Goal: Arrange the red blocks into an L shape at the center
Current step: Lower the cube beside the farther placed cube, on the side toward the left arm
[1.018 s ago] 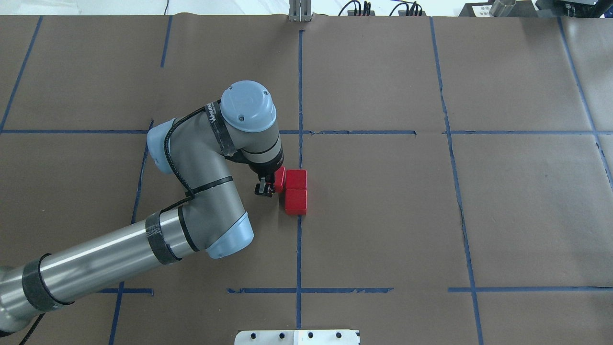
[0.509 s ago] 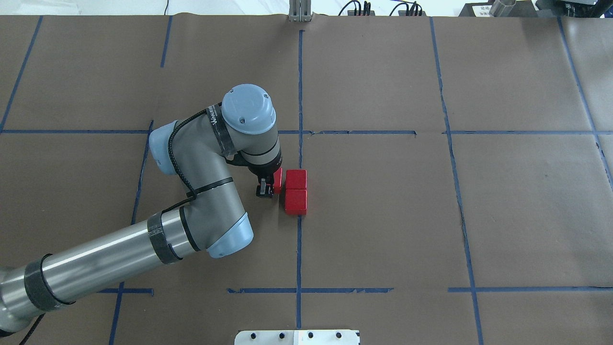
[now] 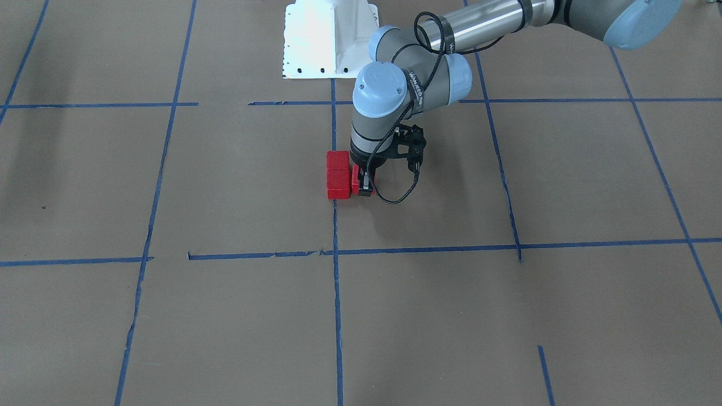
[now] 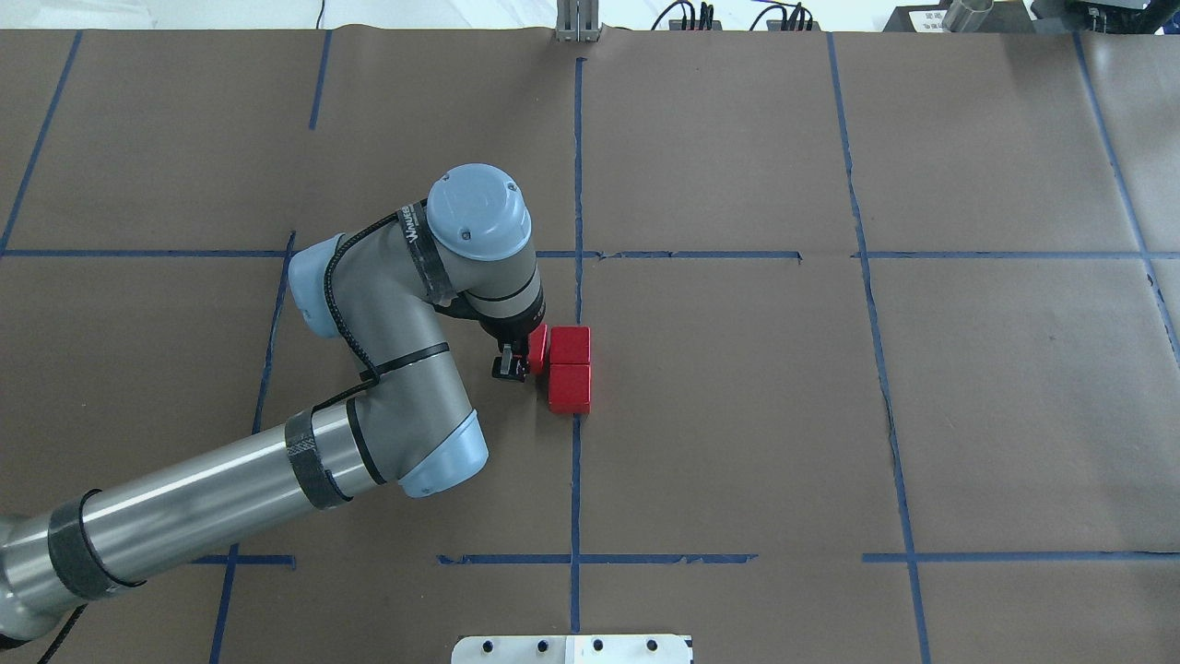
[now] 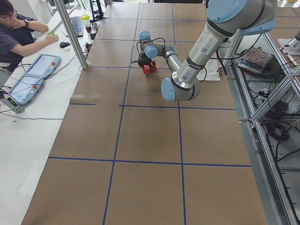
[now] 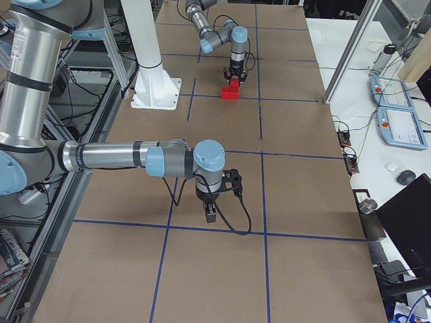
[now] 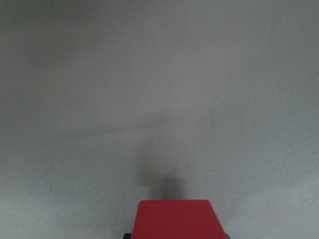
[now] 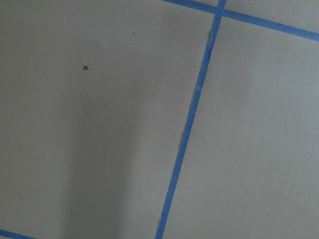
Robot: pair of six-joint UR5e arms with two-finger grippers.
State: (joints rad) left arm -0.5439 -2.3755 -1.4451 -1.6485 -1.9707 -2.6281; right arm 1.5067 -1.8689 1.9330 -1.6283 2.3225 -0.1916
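Note:
Two red blocks (image 4: 570, 345) (image 4: 569, 388) lie touching in a column on the middle blue tape line (image 4: 578, 184); they also show in the front view (image 3: 338, 185) (image 3: 338, 160). My left gripper (image 4: 518, 356) (image 3: 364, 184) is shut on the third red block (image 4: 537, 349) (image 3: 355, 179) (image 7: 174, 219). It holds that block low, close beside the left face of the farther block. I cannot tell whether it touches the paper. My right gripper (image 6: 210, 215) hangs over bare paper far from the blocks. I cannot tell whether it is open or shut.
The robot's white base plate (image 4: 572, 648) (image 3: 330, 39) sits at the near table edge. An operator (image 5: 18, 28) with a teach pendant (image 5: 33, 75) sits beyond the far edge. Brown paper with blue tape lines (image 8: 187, 129) surrounds the blocks.
My left gripper and its block drifted slightly away from the far block, then back close beside it. The two lying blocks have not moved.

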